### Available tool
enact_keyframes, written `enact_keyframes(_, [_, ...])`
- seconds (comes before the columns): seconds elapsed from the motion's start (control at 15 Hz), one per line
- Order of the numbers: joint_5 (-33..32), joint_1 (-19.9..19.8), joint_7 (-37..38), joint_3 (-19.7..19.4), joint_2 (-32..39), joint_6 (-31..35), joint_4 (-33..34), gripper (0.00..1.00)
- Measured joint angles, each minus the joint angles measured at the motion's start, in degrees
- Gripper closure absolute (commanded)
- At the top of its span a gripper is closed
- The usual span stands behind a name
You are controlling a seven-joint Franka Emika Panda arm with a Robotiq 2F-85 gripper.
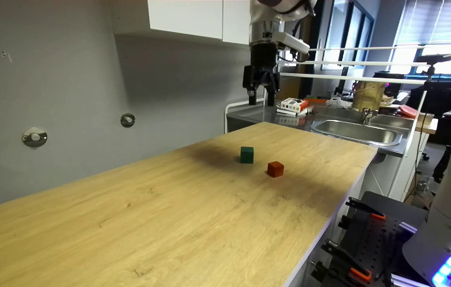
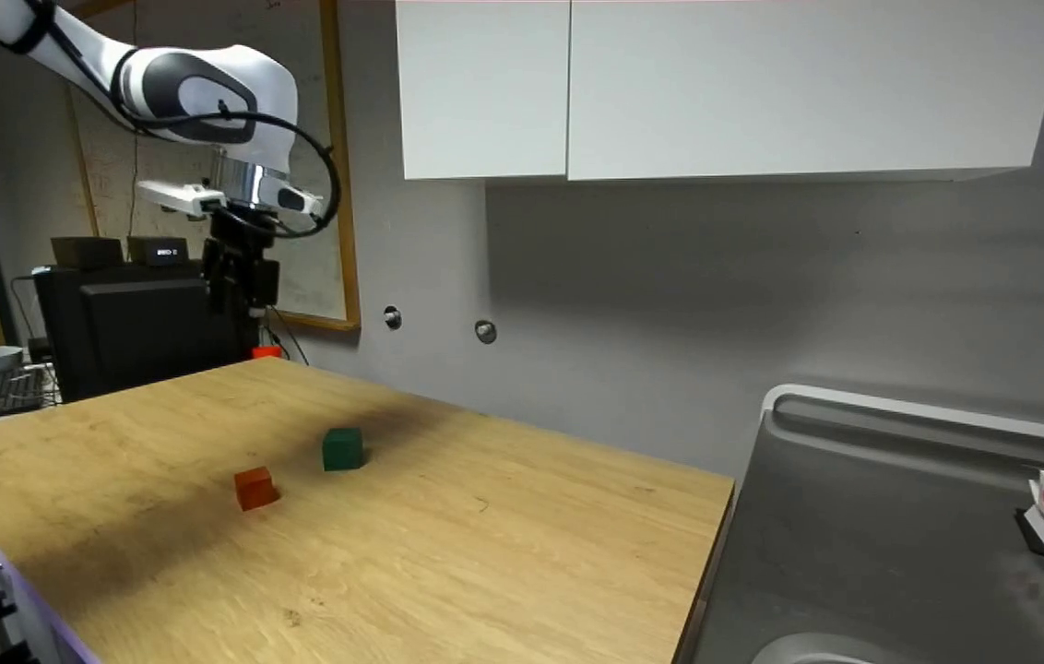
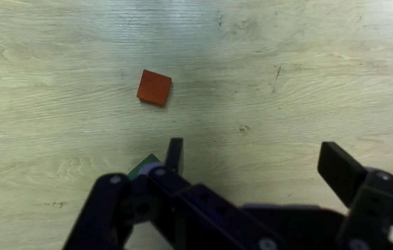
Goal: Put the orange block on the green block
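Wrist view: orange cube [image 3: 154,88] upper left | green cube [image 3: 143,166] lower left, our likely base | gripper [image 3: 253,154] spread apart, presumably pre-grasp

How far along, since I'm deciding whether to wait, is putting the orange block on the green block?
Done: no stacking yet; the orange block and the green block sit apart on the tabletop.
In hand: nothing gripped; the gripper hangs above the tabletop, jaws apart with nothing between them.
Left: the whole job, so grasping the orange block, lifting it, setting it on the green block and releasing it.
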Motion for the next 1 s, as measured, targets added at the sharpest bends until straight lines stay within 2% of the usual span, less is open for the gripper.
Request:
enact_keyframes(0.4, [5.47, -2.34, -0.29, -1.28, 6.75, 7.64, -5.22, 0.00])
enact_keyframes(1.0, [13.95, -5.28, -0.53, -2.02, 13.67, 12.04, -12.45, 0.00])
